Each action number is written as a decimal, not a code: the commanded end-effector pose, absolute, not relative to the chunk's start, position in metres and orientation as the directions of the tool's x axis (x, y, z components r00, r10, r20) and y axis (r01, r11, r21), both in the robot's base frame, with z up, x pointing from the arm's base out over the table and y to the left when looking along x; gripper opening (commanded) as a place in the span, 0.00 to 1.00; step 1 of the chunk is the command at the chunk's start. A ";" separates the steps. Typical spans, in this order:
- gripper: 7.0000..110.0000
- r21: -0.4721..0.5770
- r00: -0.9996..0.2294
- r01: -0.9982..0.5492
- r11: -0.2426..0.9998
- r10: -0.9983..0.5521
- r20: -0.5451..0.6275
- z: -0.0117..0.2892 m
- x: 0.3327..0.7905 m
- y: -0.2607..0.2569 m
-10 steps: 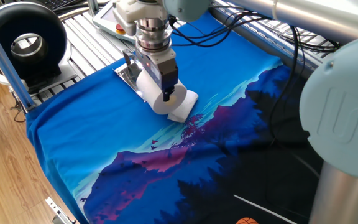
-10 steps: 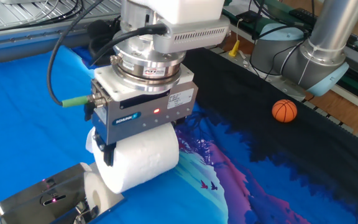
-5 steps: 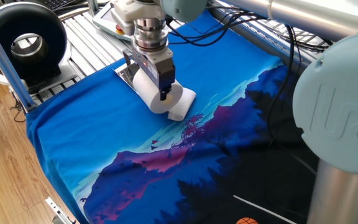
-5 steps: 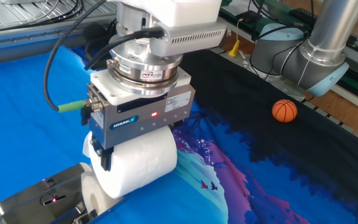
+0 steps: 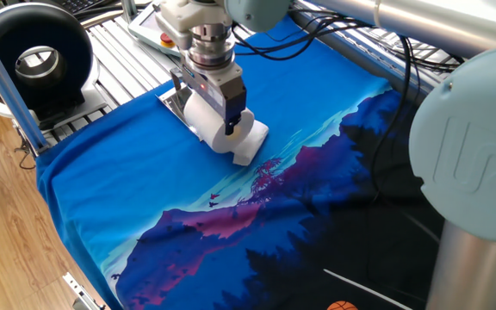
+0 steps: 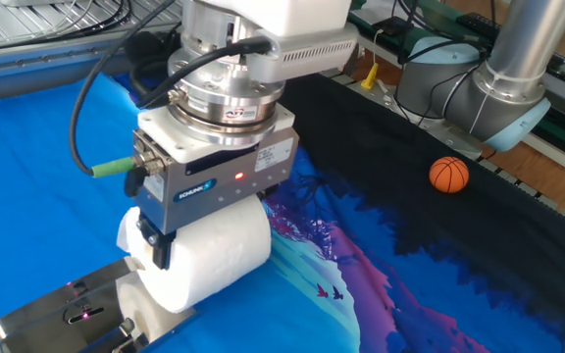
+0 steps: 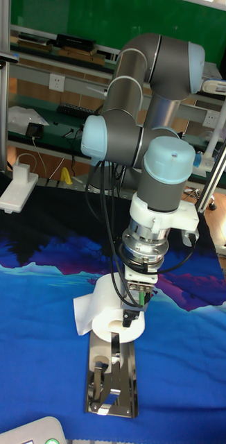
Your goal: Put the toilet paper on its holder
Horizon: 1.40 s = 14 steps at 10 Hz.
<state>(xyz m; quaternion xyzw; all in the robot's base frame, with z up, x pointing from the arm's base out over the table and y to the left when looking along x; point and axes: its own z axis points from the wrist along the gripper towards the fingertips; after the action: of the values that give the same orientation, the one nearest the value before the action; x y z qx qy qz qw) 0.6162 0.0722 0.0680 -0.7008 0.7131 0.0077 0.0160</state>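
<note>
We saw bright, even light and sharp focus; glare perhaps whitened the toilet paper (image 6: 209, 257).

toilet paper (image 6: 209, 257) in gripper (image 6: 204, 257) above cloth (image 6: 37, 176), at holder (image 6: 62, 316) plate's end, ball (image 6: 449, 175) well apart

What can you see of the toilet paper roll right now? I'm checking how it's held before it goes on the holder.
The toilet paper is a fat white roll of soft paper, lying on its side with its hollow core facing the holder. The gripper is clamped over it from above, fingers at its ends. A loose sheet trails from it. It sits at the holder's near end, above the blue cloth.
</note>
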 end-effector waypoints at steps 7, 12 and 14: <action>0.00 -0.026 0.021 -0.999 -0.019 -0.998 -0.059 0.066 0.629 0.065; 0.00 -0.028 0.021 -0.999 -0.019 -0.998 -0.059 0.066 0.632 0.068; 0.00 -0.024 0.034 -0.999 -0.033 -0.998 -0.060 0.065 0.637 0.067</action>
<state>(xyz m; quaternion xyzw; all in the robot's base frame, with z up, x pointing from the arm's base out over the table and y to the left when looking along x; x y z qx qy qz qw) 0.6326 0.0655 0.0642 -0.7181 0.6954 0.0082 0.0256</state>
